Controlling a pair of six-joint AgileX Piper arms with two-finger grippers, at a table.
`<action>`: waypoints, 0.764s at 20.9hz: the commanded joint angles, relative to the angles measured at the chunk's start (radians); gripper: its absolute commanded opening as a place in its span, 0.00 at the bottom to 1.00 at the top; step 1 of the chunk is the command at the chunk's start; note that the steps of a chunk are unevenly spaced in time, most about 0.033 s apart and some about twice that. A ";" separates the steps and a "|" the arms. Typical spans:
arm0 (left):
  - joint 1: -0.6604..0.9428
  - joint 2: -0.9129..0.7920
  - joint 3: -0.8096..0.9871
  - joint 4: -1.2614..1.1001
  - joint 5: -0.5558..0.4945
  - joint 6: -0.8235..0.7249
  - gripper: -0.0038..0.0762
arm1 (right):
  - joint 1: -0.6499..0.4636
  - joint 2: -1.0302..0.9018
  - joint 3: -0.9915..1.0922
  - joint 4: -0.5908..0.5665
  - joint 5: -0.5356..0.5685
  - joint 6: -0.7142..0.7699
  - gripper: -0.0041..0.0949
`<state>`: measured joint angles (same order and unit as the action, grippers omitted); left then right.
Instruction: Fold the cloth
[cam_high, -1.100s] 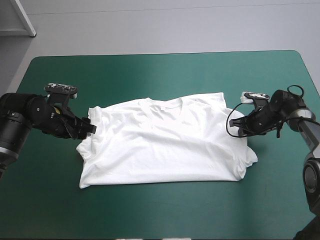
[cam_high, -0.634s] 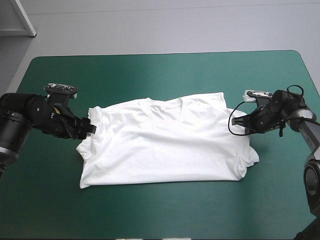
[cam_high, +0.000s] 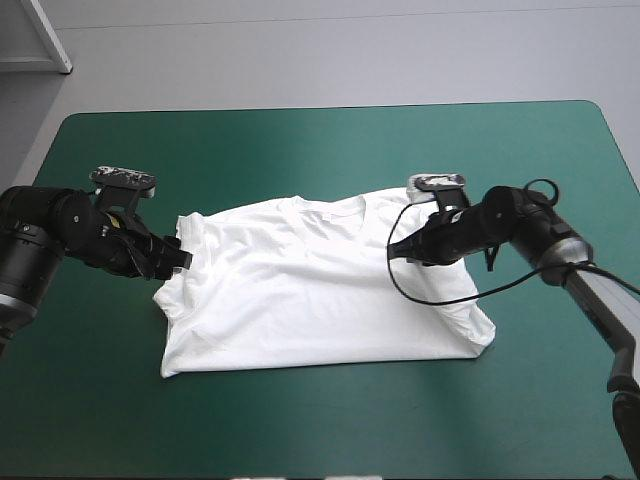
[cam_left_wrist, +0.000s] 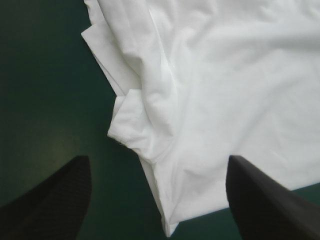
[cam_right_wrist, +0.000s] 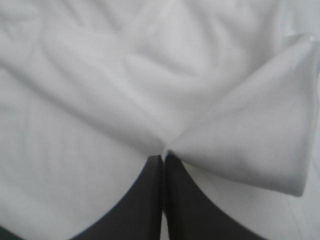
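Observation:
The white T-shirt (cam_high: 310, 285) lies spread on the teal-green cover, collar toward the far edge. My right gripper (cam_high: 398, 250) is shut on the T-shirt's right sleeve and holds it over the shirt's body; in the right wrist view the black fingers (cam_right_wrist: 150, 200) meet with a white fold (cam_right_wrist: 250, 145) pinched at their tip. My left gripper (cam_high: 178, 255) stands open at the shirt's left sleeve (cam_left_wrist: 132, 130). Its fingers (cam_left_wrist: 55, 200) hover well above the sleeve's edge without touching it.
A white furniture leg (cam_high: 45, 35) stands beyond the table's far left corner. Bare teal-green cover (cam_high: 320, 420) runs along the near edge and along the far side (cam_high: 330, 150) behind the shirt.
My right gripper has shut on the right sleeve and carried it leftward over the shirt's body. The left arm has stayed where it was.

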<state>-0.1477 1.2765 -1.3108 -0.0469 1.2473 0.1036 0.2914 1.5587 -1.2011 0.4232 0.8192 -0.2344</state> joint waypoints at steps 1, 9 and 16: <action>-0.003 -0.027 -0.031 -0.007 0.041 0.000 0.73 | 0.107 0.008 -0.029 0.009 -0.071 0.022 0.02; -0.003 -0.027 -0.031 -0.007 0.041 0.003 0.73 | 0.149 0.077 -0.031 -0.005 -0.135 0.021 0.61; -0.003 -0.027 -0.027 -0.011 0.042 -0.035 0.73 | 0.142 -0.104 -0.031 -0.327 0.127 0.200 0.74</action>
<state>-0.1477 1.2765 -1.3108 -0.0469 1.2473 0.0954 0.4399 1.5409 -1.2019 0.1830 0.8422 -0.0859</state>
